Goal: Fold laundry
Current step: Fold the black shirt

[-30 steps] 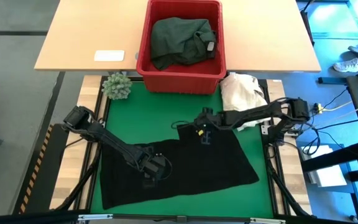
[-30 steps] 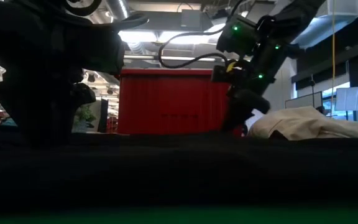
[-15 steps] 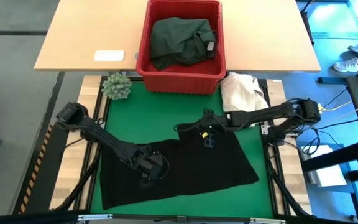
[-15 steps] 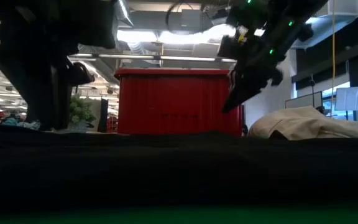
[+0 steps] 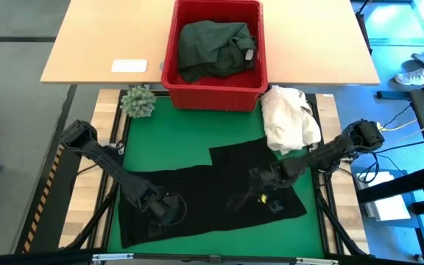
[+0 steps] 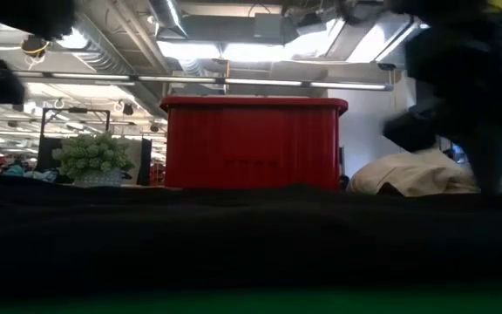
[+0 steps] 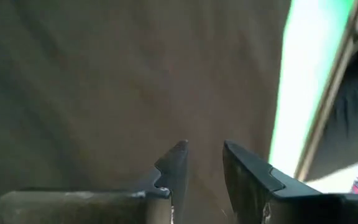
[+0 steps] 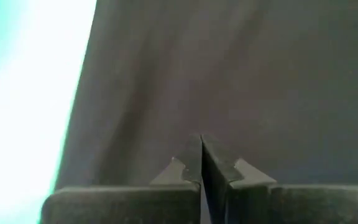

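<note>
- Black garment (image 5: 205,195) lies spread flat on the green mat (image 5: 175,125) at the near part of the desk, one far corner stepped up toward the red basket (image 5: 216,92).
- Second piece of laundry, dark green garment (image 5: 212,46), sits bunched inside the red basket at the far side; not laid out yet.
- Cream-white cloth heap (image 5: 289,118) sits just beside the basket's right corner, touching the black garment's far right edge; not part of the job.
- Left pincer (image 5: 164,210) is low over the black garment's near-left area; fingers (image 7: 178,163) stand a little apart, nothing seen between them, cloth right under the tips.
- Right pincer (image 5: 269,197) is over the garment's near-right part, jaws pressed fully together with no cloth visibly pinched.
- Handling guess: thin, soft, light fabric; it will sag, drape and slide on the mat, no stiffness to push against.
- Best hold is probably a pinch at a hem or corner, one per side, lifting both evenly so the fold stays square.
- Risk: pinching mid-panel likely bunches it or grabs two layers.
- Small plant (image 5: 138,101) stands at the mat's far left corner, well clear.
</note>
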Motion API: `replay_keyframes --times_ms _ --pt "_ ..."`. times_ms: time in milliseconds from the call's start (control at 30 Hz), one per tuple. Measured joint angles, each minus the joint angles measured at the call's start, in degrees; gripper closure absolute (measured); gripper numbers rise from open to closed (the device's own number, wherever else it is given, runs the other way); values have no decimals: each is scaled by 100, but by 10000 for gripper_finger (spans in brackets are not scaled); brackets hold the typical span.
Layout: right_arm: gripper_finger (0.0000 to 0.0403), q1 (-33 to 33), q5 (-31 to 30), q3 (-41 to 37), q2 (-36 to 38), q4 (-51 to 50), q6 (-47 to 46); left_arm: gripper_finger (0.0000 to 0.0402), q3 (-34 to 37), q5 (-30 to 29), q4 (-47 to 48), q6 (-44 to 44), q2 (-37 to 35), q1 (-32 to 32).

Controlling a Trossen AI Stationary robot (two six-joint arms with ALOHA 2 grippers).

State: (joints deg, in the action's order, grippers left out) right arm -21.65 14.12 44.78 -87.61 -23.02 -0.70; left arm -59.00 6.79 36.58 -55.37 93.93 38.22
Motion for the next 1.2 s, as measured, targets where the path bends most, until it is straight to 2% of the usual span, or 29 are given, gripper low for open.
replay_keyframes --times_ms 333,467,633,867,1067,1200 --pt "403 -759 227 -184 0 -266 -1079 310 -11 584 -94 -1855 -2 1028" --pt "403 -802 133 -182 0 -361 -1122 313 -11 576 -123 -2333 -2 1368" --pt "403 -719 -207 -182 0 -915 -1154 314 -11 836 -125 -2948 -2 1600" --pt "403 -597 -248 -174 4 -1325 -1257 314 -11 730 -126 -3127 -3 1777" --pt "403 -598 -502 -171 7 -1358 -1283 314 -11 -55 -158 -2984 66 1773" --pt "403 -597 -835 -171 13 -1366 -1366 315 -13 237 -189 -2819 454 1794"
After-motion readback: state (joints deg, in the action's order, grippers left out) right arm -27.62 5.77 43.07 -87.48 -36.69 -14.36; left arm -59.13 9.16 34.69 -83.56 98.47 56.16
